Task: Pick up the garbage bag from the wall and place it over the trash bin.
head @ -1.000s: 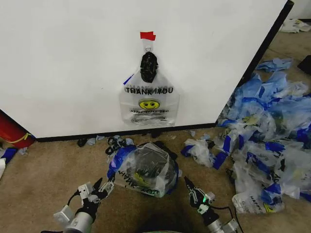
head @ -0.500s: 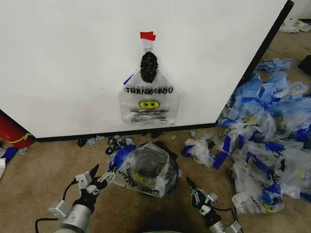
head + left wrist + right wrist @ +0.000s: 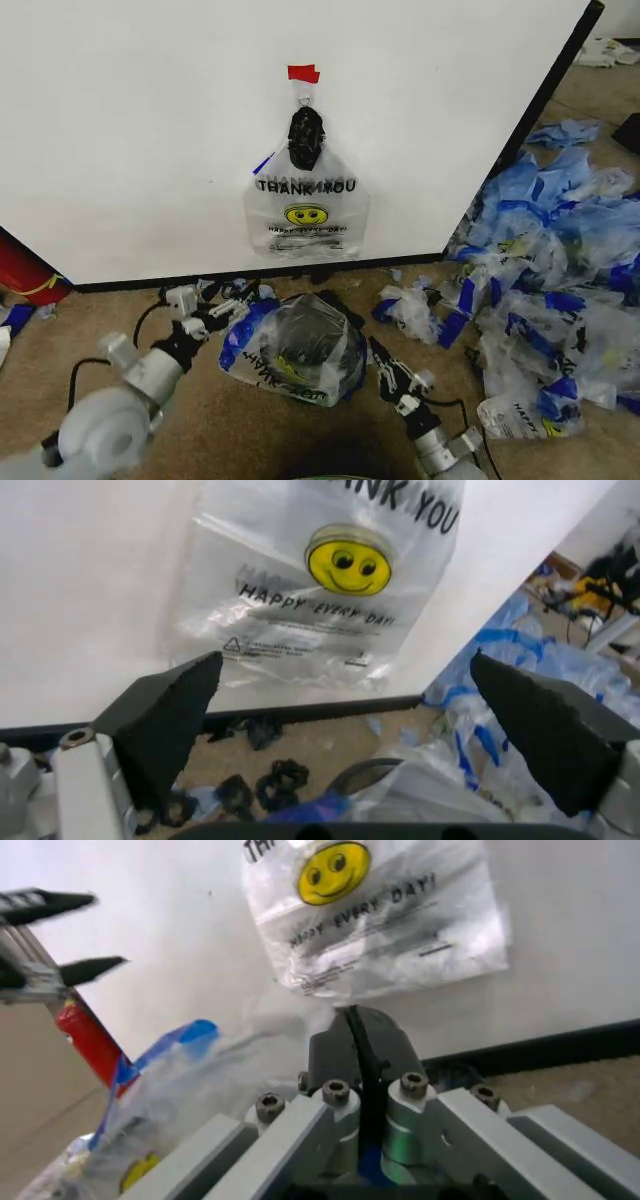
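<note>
Glossy clear plastic garbage bag (image 3: pixel 306 213) on smooth matt wall (image 3: pixel 150 130).

Left gripper (image 3: pixel 214 303) raised, jaws wide apart — right gripper (image 3: pixel 384 362) low, jaws closed.

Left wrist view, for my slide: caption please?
Open left gripper faces the smiley-print garbage bag hanging on the white wall.

You face large white wall (image 3: pixel 140 130), flat, evenly lit, black strip (image 3: pixel 270 273) along its lower edge. Panel's right end runs off at slant, black edge (image 3: pixel 545 95) there. Floor: tan carpet (image 3: pixel 100 350). To your right, big heap of clear-and-blue bags (image 3: pixel 555 280) spread over carpet. Small black and blue scraps (image 3: pixel 232 292) scattered at foot of wall. Red cylinder (image 3: pixel 25 272) on floor at far left, beside strip.
</note>
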Tool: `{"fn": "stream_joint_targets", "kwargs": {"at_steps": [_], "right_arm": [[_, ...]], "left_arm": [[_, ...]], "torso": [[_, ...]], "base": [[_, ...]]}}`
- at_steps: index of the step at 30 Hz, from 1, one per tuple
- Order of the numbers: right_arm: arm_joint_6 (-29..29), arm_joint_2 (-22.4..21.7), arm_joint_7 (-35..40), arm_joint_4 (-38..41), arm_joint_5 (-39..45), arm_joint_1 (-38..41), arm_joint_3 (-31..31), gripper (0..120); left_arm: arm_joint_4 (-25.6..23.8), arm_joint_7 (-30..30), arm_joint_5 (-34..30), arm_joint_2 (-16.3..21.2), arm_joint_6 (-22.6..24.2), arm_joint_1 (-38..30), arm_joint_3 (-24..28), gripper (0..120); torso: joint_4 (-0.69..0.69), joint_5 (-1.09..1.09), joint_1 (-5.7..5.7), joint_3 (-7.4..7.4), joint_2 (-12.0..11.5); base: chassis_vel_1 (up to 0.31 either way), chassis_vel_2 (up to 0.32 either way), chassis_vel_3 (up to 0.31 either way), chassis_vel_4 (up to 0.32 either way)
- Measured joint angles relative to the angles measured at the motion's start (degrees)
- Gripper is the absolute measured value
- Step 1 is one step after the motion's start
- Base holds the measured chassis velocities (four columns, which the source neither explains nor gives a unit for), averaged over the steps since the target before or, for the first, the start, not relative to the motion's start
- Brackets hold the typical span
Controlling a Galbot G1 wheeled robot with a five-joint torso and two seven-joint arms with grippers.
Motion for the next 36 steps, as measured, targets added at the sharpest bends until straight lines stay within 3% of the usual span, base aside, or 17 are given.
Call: {"fn": "stream_joint_targets", "kwargs": {"at_steps": [2,3,4,5,8,11,14,15,21,24,30,36], "right_arm": [[-0.21,0.06,0.45,0.39,-0.34,-0.02,-0.03,0],[-0.40,0.16,0.85,0.80,-0.66,-0.16,0.02,0],[-0.40,0.16,0.85,0.80,-0.66,-0.16,0.02,0],[-0.64,0.42,1.67,1.60,-1.26,-0.70,0.32,0],[-1.14,0.61,2.84,3.02,-2.04,-2.00,1.40,0],[-1.56,0.22,3.46,3.91,-2.26,-2.61,2.23,0],[-2.23,-1.34,4.24,5.00,-2.24,-2.53,3.20,0],[-2.38,-1.97,4.62,5.37,-2.15,-2.24,3.48,0],[-2.90,-3.00,5.26,6.79,-1.78,-2.01,3.81,0],[-3.16,-3.10,5.64,7.72,-1.79,-2.39,4.20,0],[-3.38,-3.21,6.16,9.18,-2.02,-4.47,6.02,0],[-3.36,-3.19,6.10,9.45,-2.13,-6.22,7.62,0]], "left_arm": [[1.03,0.34,-0.77,0.88,0.01,-2.79,2.81,98],[2.29,0.62,-1.75,1.57,0.01,-6.87,6.98,98],[2.29,0.62,-1.75,1.57,0.01,-6.87,6.98,98],[4.15,0.84,-3.53,1.90,-0.05,-14.40,13.77,98],[6.34,0.80,-4.69,0.19,-0.04,-23.36,20.71,97],[6.55,0.76,-4.64,-1.04,-0.04,-24.82,21.80,97],[6.54,1.22,-3.70,-1.55,-0.13,-22.07,19.98,97],[6.56,1.68,-3.26,-1.44,-0.15,-20.50,19.14,97],[7.77,3.40,-2.88,0.34,-0.27,-20.53,20.16,98],[8.91,5.12,-2.88,1.05,-0.31,-24.68,24.54,98],[14.58,9.49,-2.89,-0.17,-1.47,-41.41,43.41,97],[17.28,10.64,-3.21,-1.66,-1.72,-49.59,51.59,97]], "torso": [[-0.03,-0.04,0.00,0.00,0.00],[-0.06,-0.04,0.00,0.00,0.00],[-0.06,-0.04,0.00,0.00,0.00],[-0.06,-0.02,0.00,0.00,0.00],[-0.08,0.01,0.01,0.00,0.00],[-0.09,-0.04,0.00,0.00,0.00],[-0.05,0.00,0.00,-0.01,0.00],[0.00,-0.05,0.00,-0.01,0.00],[-0.03,-0.01,0.00,-0.01,0.00],[-0.05,0.00,0.00,-0.01,0.00],[-0.06,-0.02,0.00,-0.01,0.00],[-0.07,-0.03,0.00,-0.01,0.00]], "base": [[0.000,0.000,0.000,0.000],[0.000,0.000,0.000,0.000],[0.000,0.000,0.000,0.000],[0.000,0.000,0.000,0.000],[0.000,0.000,0.000,0.000],[0.000,0.000,0.000,0.000],[0.000,0.000,0.000,0.000],[0.000,0.000,0.000,0.000],[0.000,0.000,0.000,0.000],[0.000,0.000,0.000,0.000],[0.000,0.000,0.000,0.000],[0.000,0.000,0.000,0.000]]}}
